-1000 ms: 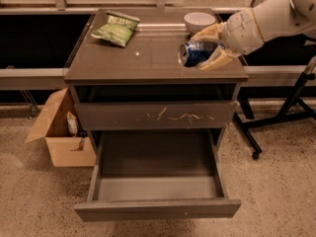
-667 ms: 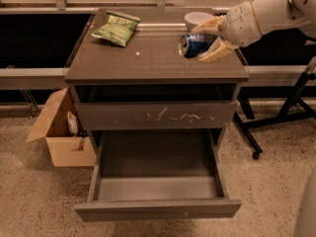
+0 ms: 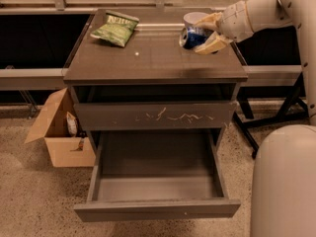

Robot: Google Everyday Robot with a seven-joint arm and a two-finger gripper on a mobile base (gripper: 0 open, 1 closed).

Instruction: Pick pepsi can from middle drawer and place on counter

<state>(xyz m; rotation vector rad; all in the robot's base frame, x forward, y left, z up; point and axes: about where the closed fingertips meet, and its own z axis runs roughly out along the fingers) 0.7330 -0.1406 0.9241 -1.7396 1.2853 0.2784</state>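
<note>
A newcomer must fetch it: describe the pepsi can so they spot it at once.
Find the cabinet whose dark counter carries a green chip bag at back left. At its back right corner the gripper reaches in from the right. The pepsi can is the small blue can with a silver end, tilted between the jaws, in front of the plain white bowl.

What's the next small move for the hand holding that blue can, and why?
Probably settle the pepsi can onto the counter, then release. The hand grips it tilted at the counter's right rear beside the white bowl, and the middle drawer below stands open, the can already out.
</note>
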